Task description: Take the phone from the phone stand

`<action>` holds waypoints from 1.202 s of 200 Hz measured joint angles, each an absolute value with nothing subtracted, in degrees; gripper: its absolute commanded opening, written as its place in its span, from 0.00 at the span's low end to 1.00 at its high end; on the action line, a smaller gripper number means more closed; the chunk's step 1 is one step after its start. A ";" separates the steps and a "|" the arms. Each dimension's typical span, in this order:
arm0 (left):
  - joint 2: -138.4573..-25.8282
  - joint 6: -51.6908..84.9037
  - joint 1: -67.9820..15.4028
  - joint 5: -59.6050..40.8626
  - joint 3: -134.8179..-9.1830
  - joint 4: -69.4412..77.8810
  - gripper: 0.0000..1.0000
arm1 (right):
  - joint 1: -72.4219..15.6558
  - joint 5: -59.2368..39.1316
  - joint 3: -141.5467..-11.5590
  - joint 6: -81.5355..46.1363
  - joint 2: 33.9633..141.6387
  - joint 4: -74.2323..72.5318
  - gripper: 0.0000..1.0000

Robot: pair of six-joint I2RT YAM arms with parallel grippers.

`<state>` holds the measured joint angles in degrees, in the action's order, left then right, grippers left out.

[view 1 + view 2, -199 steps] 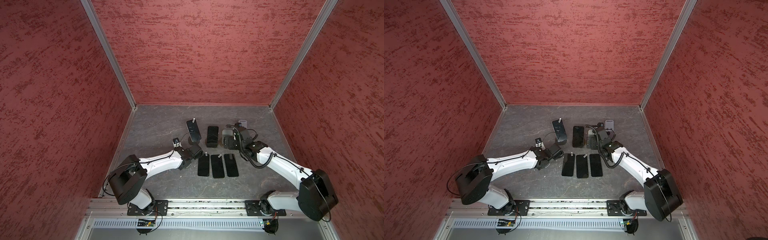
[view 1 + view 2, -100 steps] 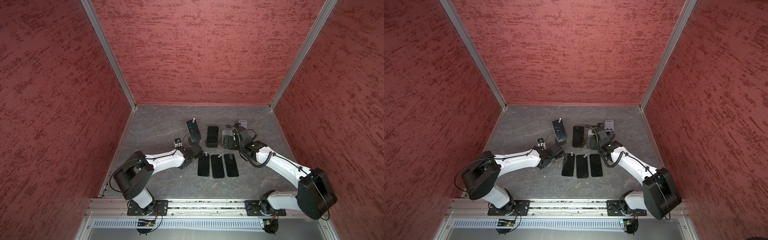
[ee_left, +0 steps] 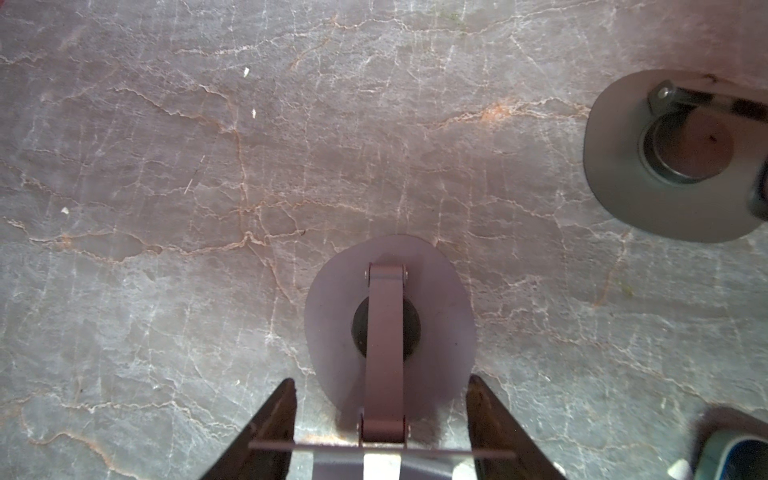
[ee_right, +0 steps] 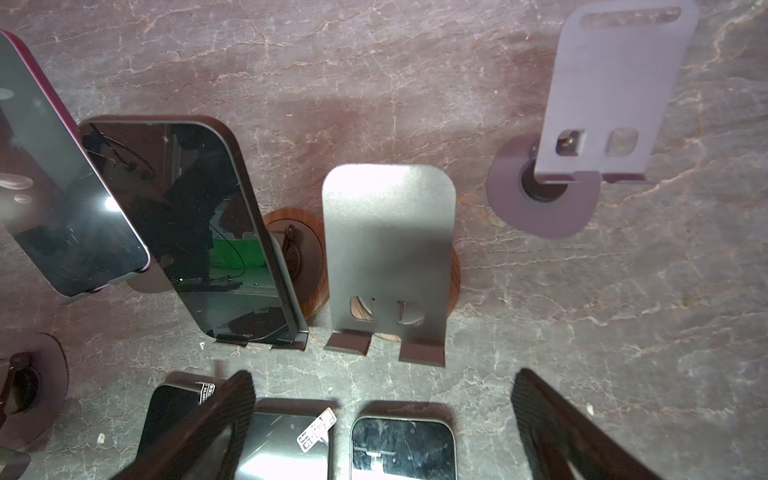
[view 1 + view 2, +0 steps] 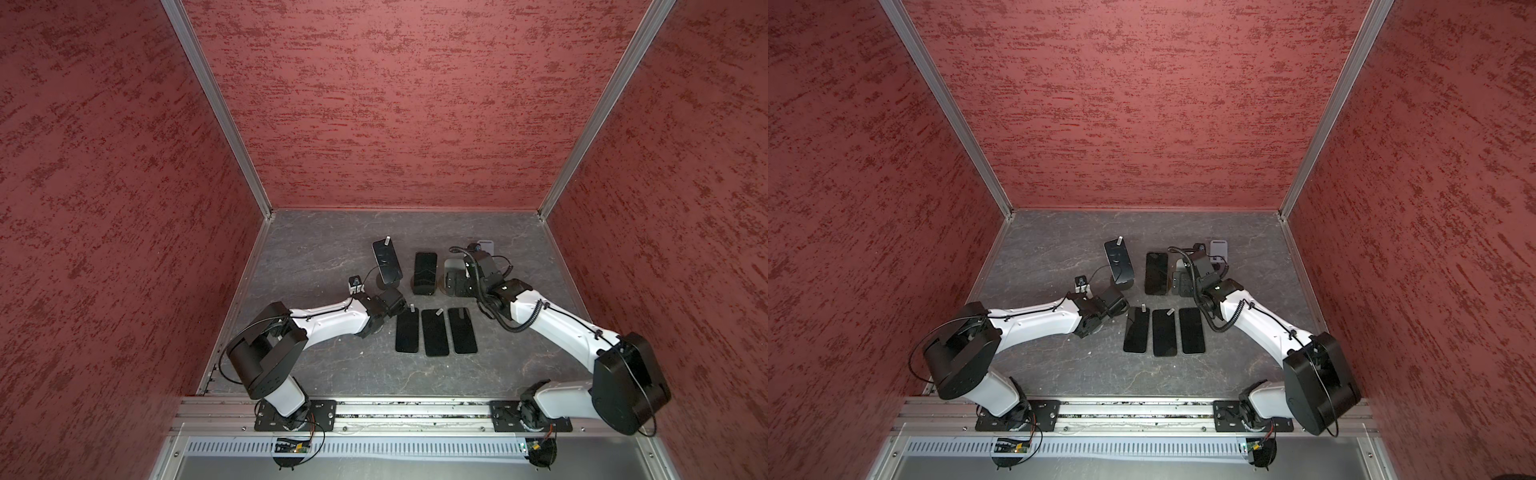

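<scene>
Though printed, the tag [image 4: 316, 428] on the flat phone [image 4: 286, 455] is unreadable.

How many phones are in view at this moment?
5. Two are propped up at the back: back-left phone and centre phone. Three lie in a row in front: left flat phone, middle flat phone, right flat phone. Others could be hidden.

A robotics lab cell is showing: red textured panels [image 5: 374, 104] in aluminium framing [image 5: 217, 108] are rising beyond the left pincer [image 3: 382, 384], arms [image 5: 332, 320] sitting on a rail [image 5: 395, 409].
</scene>
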<state>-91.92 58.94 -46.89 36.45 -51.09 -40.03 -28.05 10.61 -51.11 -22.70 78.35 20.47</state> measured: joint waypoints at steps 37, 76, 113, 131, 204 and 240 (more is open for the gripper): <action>-90.08 56.77 -45.28 36.47 -51.09 -40.16 0.62 | -28.05 10.59 -51.27 -22.68 78.43 20.47 0.99; -86.11 52.80 -42.37 36.34 -51.09 -39.22 0.62 | -28.03 10.55 -51.92 -22.65 78.91 20.47 0.99; -84.84 47.00 -37.60 35.20 -52.14 -36.91 0.62 | -28.03 10.48 -52.29 -22.63 79.64 20.36 0.99; -84.90 44.07 -35.14 34.30 -53.54 -35.42 0.62 | -28.03 10.46 -52.29 -22.52 79.66 20.36 0.99; -93.84 35.14 -28.18 27.99 -61.41 -28.16 0.62 | -28.03 10.52 -52.88 -22.04 79.40 20.84 0.99; -98.65 33.41 -26.55 24.84 -63.99 -26.22 0.62 | -28.03 10.55 -52.88 -22.04 78.65 21.50 0.99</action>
<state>-98.65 33.41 -26.55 24.84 -63.99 -26.22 -28.03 10.55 -52.88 -22.04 78.65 21.50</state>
